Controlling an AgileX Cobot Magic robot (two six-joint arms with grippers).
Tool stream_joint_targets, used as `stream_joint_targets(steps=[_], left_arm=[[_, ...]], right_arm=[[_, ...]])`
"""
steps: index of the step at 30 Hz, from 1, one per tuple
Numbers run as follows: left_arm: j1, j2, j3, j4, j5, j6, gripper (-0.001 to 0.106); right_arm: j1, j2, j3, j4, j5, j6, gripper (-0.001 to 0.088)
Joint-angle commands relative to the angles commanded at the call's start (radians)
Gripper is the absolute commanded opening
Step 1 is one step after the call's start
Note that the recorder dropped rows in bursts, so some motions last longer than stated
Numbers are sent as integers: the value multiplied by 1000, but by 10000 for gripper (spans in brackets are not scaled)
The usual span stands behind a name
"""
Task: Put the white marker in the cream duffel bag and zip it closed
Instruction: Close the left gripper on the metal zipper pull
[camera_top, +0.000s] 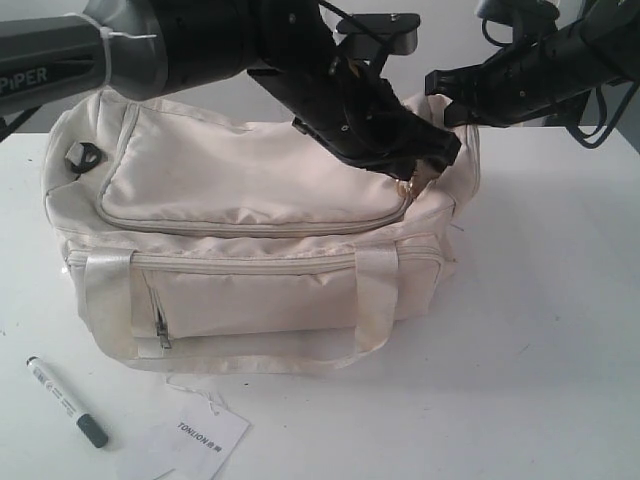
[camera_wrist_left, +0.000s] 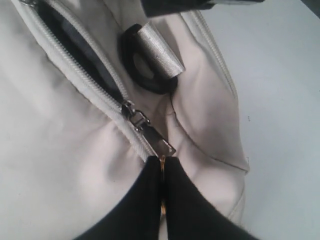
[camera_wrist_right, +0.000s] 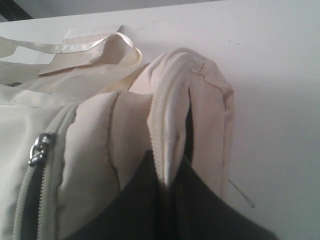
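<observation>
left gripper: pinched tight on the zip pull of the cream duffel bag
right gripper: clamped on the bag's end fabric
white marker: on the table, in front of the bag

Bright, even light (soft shadows)

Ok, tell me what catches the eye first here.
A cream duffel bag fills the middle of the white table, with both arms crowded at its right end. The left fingers pinch the zipper pull, and the right fingers clamp the bag's end fabric. The white marker lies on the table near the bag's front left corner.
</observation>
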Motion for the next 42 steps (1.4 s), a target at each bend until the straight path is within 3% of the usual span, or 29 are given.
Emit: stream_joint_targets(steps=[42], left_arm=[[0, -38, 2, -7, 148, 52, 0]], right_arm=[[0, 0, 0, 0, -22, 22, 0]])
